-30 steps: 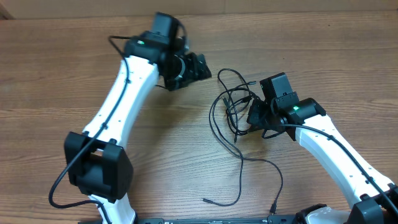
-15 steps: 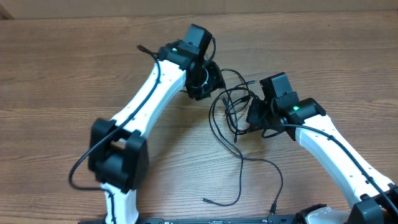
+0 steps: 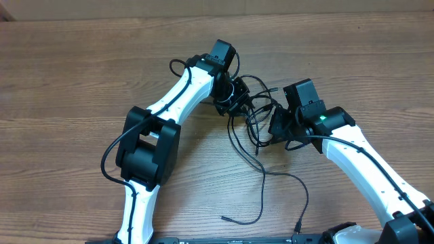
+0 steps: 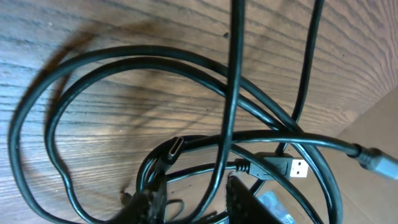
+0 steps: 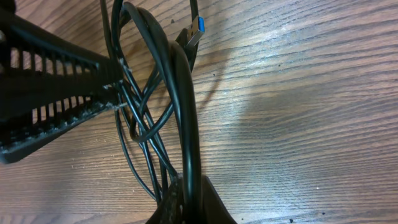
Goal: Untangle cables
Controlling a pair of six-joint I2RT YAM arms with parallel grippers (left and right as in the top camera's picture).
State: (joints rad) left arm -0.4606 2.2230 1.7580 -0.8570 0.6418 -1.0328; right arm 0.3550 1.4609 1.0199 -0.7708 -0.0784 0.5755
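Black cables (image 3: 254, 118) lie on the wooden desk (image 3: 68, 81); their loose tails trail nearest the arm bases, ending in small plugs; farther out, the tangle sits between both tools; right tool (image 5: 117, 84) clenched on several strands; left tool (image 4: 193, 199) narrowly parted astride one strand, beside a silvery plug (image 4: 297, 168).

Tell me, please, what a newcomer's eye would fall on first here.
A tangle of thin black cables lies near the middle of the brown wooden table. The right gripper pinches it from the right, while the left gripper straddles one strand at its left edge.
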